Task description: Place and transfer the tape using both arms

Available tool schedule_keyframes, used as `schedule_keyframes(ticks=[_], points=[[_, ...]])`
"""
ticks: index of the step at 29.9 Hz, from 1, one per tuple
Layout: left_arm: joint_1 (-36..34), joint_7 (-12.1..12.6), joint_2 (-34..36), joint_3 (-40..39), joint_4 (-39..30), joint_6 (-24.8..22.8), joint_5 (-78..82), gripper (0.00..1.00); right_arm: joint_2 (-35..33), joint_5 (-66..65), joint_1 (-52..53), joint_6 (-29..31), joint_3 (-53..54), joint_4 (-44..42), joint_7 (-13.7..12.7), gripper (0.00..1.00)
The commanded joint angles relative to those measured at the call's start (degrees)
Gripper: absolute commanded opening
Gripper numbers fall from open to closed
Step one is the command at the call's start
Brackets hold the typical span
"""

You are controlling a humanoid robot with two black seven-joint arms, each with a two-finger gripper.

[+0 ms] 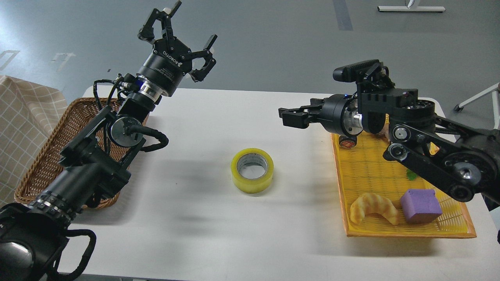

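The tape (252, 170), a thick yellow roll with a grey core, lies flat on the white table (203, 218) near its middle, with nothing touching it. My right gripper (284, 117) hangs above the table up and to the right of the tape, well clear of it, pointing left, its fingers wide apart and empty. My left gripper (181, 37) is raised high beyond the table's far left edge, its fingers spread wide and empty.
A brown wicker basket (43, 164) sits at the table's left under my left arm. A yellow basket (390, 232) at the right holds a croissant toy (373, 207), a purple block (421, 205) and a small can (347, 142). A checked cloth (23, 113) hangs at far left.
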Motion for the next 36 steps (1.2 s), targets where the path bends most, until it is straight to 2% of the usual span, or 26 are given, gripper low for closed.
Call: schedule_keyframes(ticks=[1,8,15,21,30,36], points=[[0.0,0.0,0.4,0.0,0.0,0.0,0.0,0.98,-1.7,1.6,-4.4,0.0,7.0,2.3,0.2,1.00],[-0.1,0.1,0.8,0.0,0.0,0.0,0.1,0.98,-2.5,15.1,-13.3,0.0,17.9,2.5,0.1,1.00],[-0.1,0.2,1.1,0.0,0.0,0.0,0.3,0.98,-2.2,21.3,-19.5,0.0,24.8,2.1,0.6,1.00],[-0.1,0.1,1.9,0.2,0.0,0.0,0.3,0.98,-1.5,34.1,-23.9,0.0,32.0,1.3,0.6,1.00],[-0.1,0.2,2.2,0.3,0.0,0.0,0.3,0.98,8.4,46.1,-25.9,0.0,44.4,-5.0,0.7,1.00],[-0.1,0.2,2.5,0.4,0.0,0.0,0.4,0.98,15.2,54.1,-25.9,0.0,48.9,-7.0,0.7,1.00]])
